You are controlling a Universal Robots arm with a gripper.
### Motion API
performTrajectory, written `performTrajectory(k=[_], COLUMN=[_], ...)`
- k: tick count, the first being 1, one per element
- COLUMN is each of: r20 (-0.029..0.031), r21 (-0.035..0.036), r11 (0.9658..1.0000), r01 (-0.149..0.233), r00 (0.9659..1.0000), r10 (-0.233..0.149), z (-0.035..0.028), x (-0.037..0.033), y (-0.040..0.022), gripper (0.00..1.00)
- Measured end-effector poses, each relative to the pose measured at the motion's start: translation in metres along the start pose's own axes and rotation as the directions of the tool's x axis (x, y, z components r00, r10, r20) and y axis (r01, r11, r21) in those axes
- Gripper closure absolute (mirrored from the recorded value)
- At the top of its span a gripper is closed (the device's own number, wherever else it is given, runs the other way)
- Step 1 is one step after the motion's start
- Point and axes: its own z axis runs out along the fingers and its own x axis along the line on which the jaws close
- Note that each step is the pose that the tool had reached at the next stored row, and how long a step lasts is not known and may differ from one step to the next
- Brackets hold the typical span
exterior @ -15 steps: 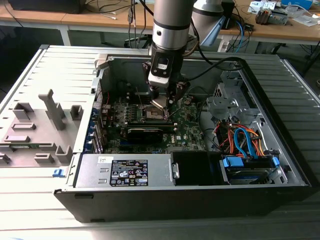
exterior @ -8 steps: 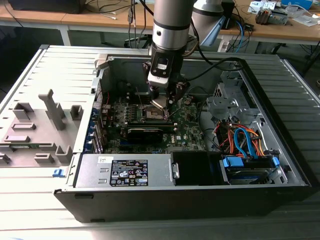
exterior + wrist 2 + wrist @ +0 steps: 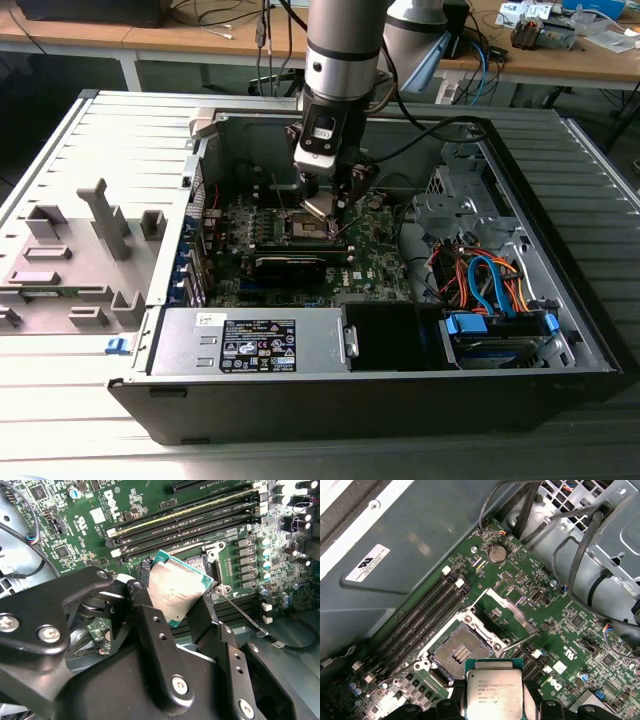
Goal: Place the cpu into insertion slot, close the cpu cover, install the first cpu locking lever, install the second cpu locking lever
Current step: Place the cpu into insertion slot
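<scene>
My gripper is shut on the cpu, a flat square chip with a silvery top and green edge, gripped by two opposite sides. In the exterior view the gripper hangs inside the open computer case, just above the motherboard. The cpu hovers close beside the insertion slot, a square socket with a dark centre and silver rim that holds nothing. The cpu cover stands raised at the socket's right side. A thin wire locking lever sticks out unlatched next to the socket.
Long black memory slots run beside the socket. A grey power supply and a drive bay with blue and orange cables sit along the case's near side. Loose black cables hang over the board. A grey plastic fixture lies at the exterior view's left.
</scene>
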Motion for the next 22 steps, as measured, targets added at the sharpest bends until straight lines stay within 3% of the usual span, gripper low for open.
performTrajectory(k=[22], r20=[-0.0012], r21=[0.0002], r11=[0.9991], r01=[-0.041], r00=[0.9991], r10=[0.041], z=[0.0015], x=[-0.0004], y=[-0.0003], gripper=[0.45])
